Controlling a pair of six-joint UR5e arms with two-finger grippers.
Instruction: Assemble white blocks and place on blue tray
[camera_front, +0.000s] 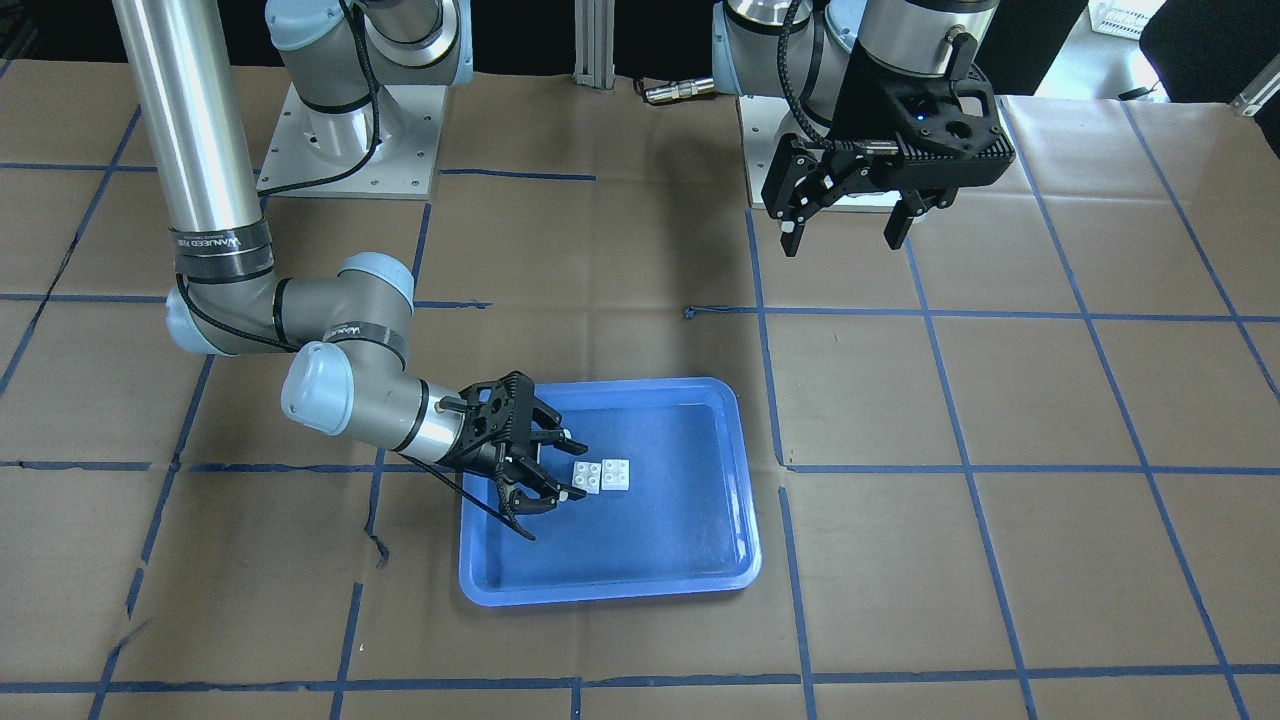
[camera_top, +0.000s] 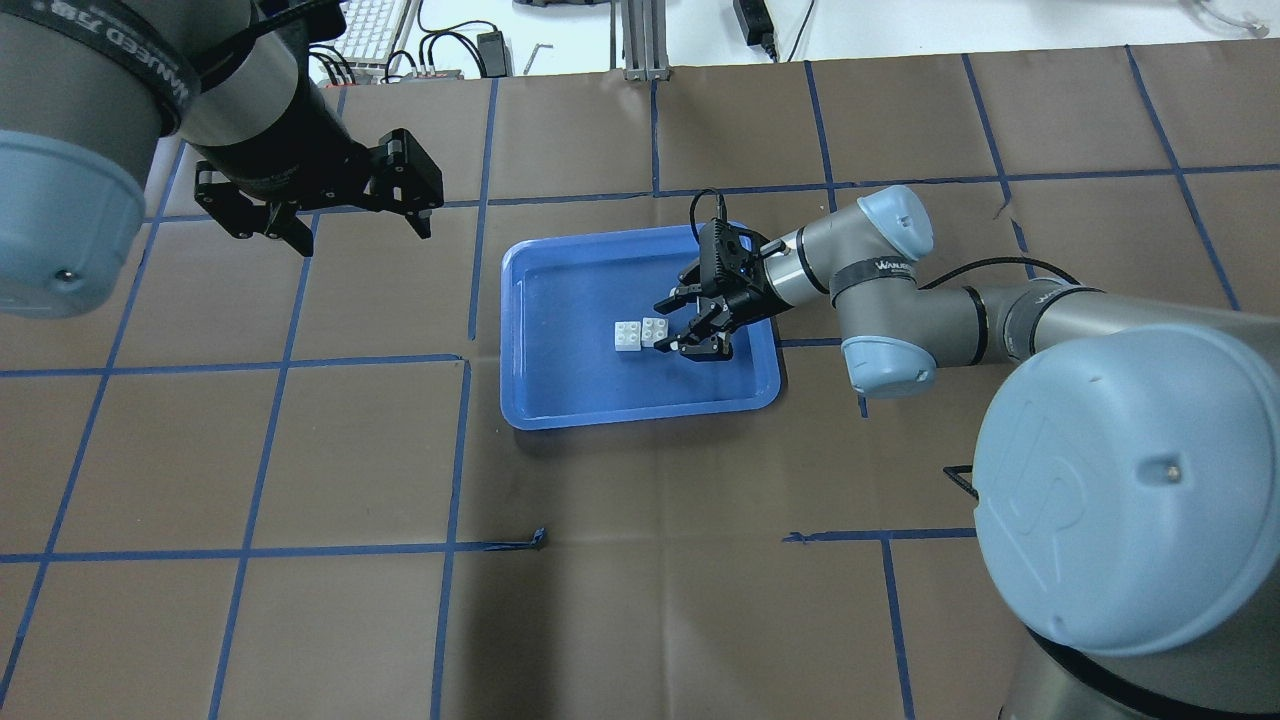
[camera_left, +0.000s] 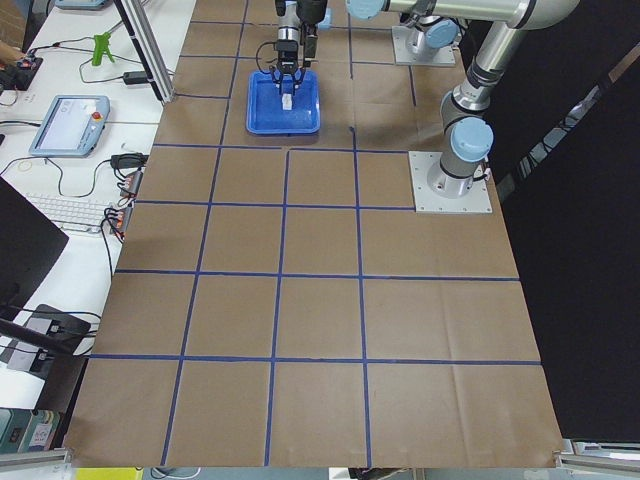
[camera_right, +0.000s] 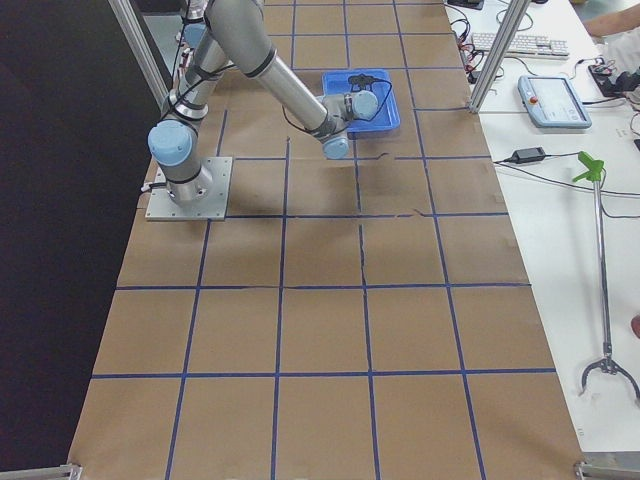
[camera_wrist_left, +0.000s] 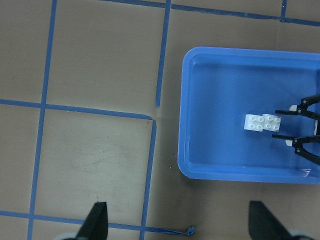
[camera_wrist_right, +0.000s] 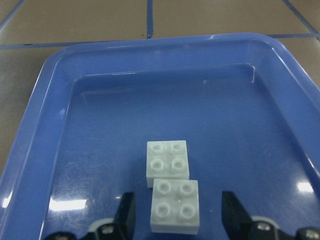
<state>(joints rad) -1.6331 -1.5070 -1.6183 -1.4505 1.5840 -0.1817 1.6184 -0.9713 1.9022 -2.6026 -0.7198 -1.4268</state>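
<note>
My right gripper (camera_top: 666, 326) hangs low inside the blue tray (camera_top: 580, 300), spread wide, its fingers (camera_wrist_right: 125, 212) on either side of the nearer brick (camera_wrist_right: 175, 205) without touching it. The two white blocks (camera_top: 640, 334) sit side by side on the tray floor, touching and slightly offset. The tray lies near the middle of the tabletop, on brown paper (camera_top: 300, 450) gridded with blue tape (camera_top: 456, 450). My left gripper (camera_top: 362, 232) hovers spread and empty, well apart, toward the far left corner.
</note>
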